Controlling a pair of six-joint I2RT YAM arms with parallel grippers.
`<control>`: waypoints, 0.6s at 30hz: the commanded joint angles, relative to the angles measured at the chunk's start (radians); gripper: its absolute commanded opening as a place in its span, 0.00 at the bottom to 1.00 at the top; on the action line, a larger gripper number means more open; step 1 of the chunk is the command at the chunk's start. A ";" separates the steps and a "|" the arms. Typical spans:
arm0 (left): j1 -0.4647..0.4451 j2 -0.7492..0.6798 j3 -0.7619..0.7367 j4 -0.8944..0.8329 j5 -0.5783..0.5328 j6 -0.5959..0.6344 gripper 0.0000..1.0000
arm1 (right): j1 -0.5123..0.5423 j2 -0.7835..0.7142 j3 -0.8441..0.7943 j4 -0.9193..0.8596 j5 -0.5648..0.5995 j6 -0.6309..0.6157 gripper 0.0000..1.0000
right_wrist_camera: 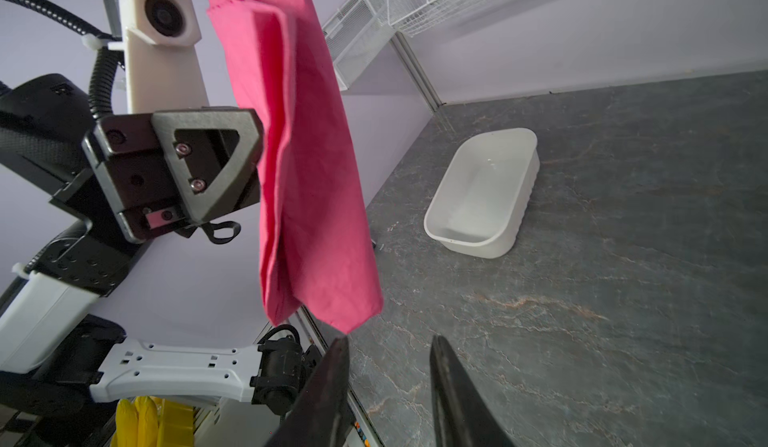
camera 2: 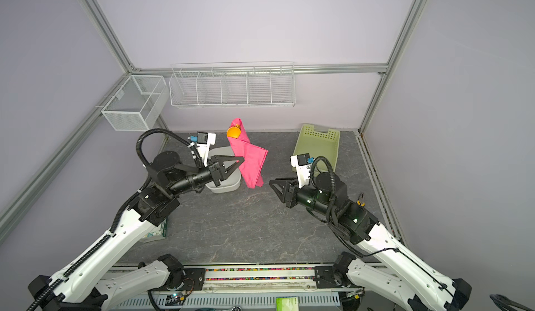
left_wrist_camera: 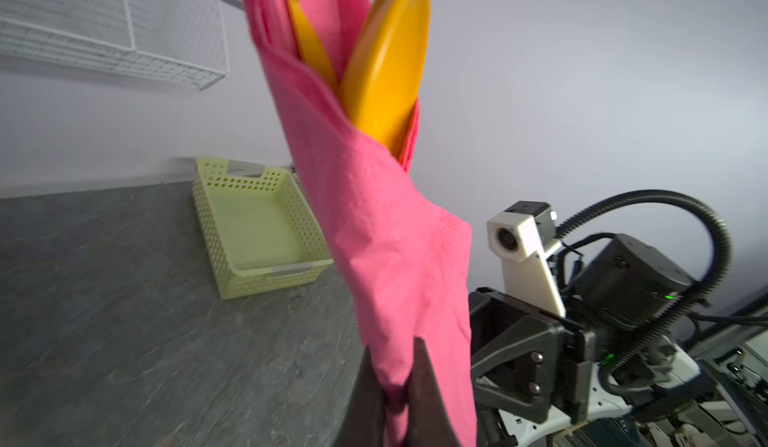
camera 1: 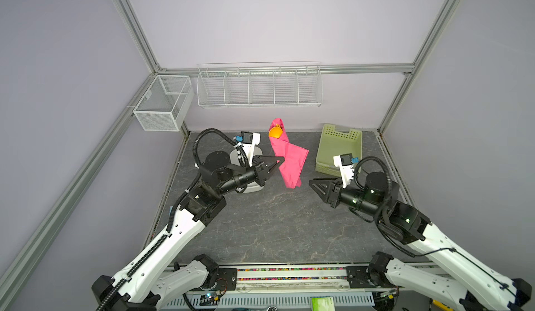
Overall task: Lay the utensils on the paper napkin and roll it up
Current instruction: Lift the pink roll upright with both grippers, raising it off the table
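**Left gripper holds the napkin-wrapped utensils in the air; right gripper empty beside them**

A grey marbled tabletop point(camera 1: 260, 231) fills the lower half of both top views, seen from above. The left arm point(camera 1: 179, 231) and the right arm point(camera 1: 451, 246) reach in from the near corners. A white wire shelf point(camera 1: 260, 88) hangs on the back wall at 12 o'clock. A white mesh basket point(camera 1: 156, 121) is fixed to the side wall at 10 o'clock.

A pale green perforated basket point(camera 1: 341, 135) sits on the table at 2 o'clock. A white tub point(right_wrist_camera: 478, 249) sits at 10 o'clock, partly hidden under the left arm.

The paper napkin point(camera 1: 289, 162), pink-red, is off the table toward 12 o'clock. It is folded loosely round the utensils point(left_wrist_camera: 386, 62) and stands upright, leaning. The left gripper point(camera 1: 280, 162) is clamped on the napkin partway down.

The right gripper point(right_wrist_camera: 390, 341) is at 3 o'clock of the napkin's hanging corner, just beside it. Its jaws are partly spread with nothing between them.

Orange ends stick out of the napkin's top: a round spoon bowl point(camera 1: 275, 133) and a slimmer piece point(left_wrist_camera: 309, 45) whose kind I cannot tell.
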 commanded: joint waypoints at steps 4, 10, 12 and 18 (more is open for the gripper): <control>0.002 -0.019 0.050 0.206 0.208 -0.104 0.00 | -0.004 0.001 0.096 0.139 -0.172 -0.043 0.53; 0.002 -0.023 0.043 0.287 0.265 -0.180 0.00 | -0.004 0.071 0.195 0.145 -0.254 -0.013 0.58; 0.002 -0.022 0.043 0.306 0.276 -0.198 0.00 | -0.005 0.093 0.205 0.171 -0.274 0.002 0.55; 0.002 -0.023 0.045 0.345 0.287 -0.226 0.00 | -0.004 0.140 0.207 0.229 -0.318 0.022 0.51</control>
